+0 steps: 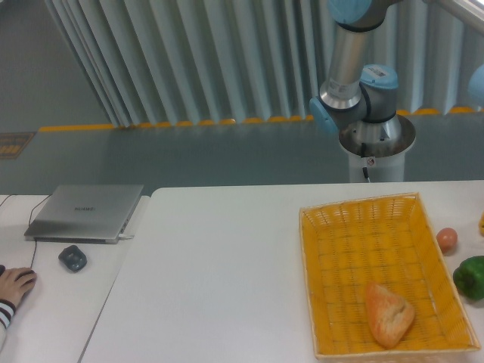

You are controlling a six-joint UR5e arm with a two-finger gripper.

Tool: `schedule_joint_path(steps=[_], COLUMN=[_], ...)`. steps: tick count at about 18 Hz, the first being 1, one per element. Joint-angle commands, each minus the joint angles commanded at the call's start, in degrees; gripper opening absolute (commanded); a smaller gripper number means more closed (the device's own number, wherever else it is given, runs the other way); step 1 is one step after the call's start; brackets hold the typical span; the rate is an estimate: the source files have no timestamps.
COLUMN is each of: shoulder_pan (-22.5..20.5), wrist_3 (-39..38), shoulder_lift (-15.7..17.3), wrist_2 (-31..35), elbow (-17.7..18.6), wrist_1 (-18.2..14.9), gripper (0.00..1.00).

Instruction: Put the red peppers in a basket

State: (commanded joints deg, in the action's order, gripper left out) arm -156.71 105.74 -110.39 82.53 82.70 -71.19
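The jaws are out of view, so whether they are released or clenched cannot be told; only the lower joints of the robot arm [355, 76] show, rising from a round base [376, 144] behind the far edge of the white counter [219, 280] and leaving the picture at the top right.

On the right half of the counter lies the basket [333, 249], a large shallow rectangular tray of yellow-orange wicker with low flared sides, its long axis running away from the viewer. Inside it, near the middle of the front edge, rests a single bread roll [389, 314], golden brown and roughly triangular. The rest of the basket floor is bare wicker.

The red pepper cannot be seen anywhere in this view. Just beside the basket's right side, on the counter, sits a small pale reddish-orange round fruit [447, 240]. Nearer the viewer and further right, a green bell pepper [470, 277] lies at the picture's right edge, partly cut off.

To the left, on a separate white counter, a closed silver laptop [85, 212] lies flat with a cable trailing from it. A small dark grey object [72, 258] sits just in front of the laptop. At the lower left edge a person's hand [13, 284] rests on a computer mouse
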Motion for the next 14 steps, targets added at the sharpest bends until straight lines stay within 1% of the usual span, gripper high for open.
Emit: schedule_joint_path(steps=[1, 2, 4, 6, 7, 9, 10, 11, 12, 14], shoulder_pan=[0.0, 0.0, 0.0, 0.0, -0.6, -3.2, -4.6, -6.0, -7.5, -8.2], wrist_3=[-0.1, 0.0, -0.4, -0.4, -0.8, -1.7, -2.2, -2.6, -3.3, -6.8], shoulder_lift=[0.2, 0.3, 0.3, 0.6, 0.6, 0.8, 0.8, 0.8, 0.7, 0.4], wrist_2=[0.2, 0.4, 1.1, 3.9, 5.3, 5.4, 5.2, 4.6, 2.5, 2.2], elbow=[0.4, 0.6, 1.4, 2.4, 2.8, 3.5, 4.6, 5.4, 5.4, 5.6], wrist_1=[0.4, 1.7, 3.3, 3.4, 3.4, 3.3, 3.6, 3.6, 3.5, 3.6], gripper=[1.0, 1.0, 1.0, 1.0, 1.0, 1.0, 1.0, 1.0, 1.0, 1.0])
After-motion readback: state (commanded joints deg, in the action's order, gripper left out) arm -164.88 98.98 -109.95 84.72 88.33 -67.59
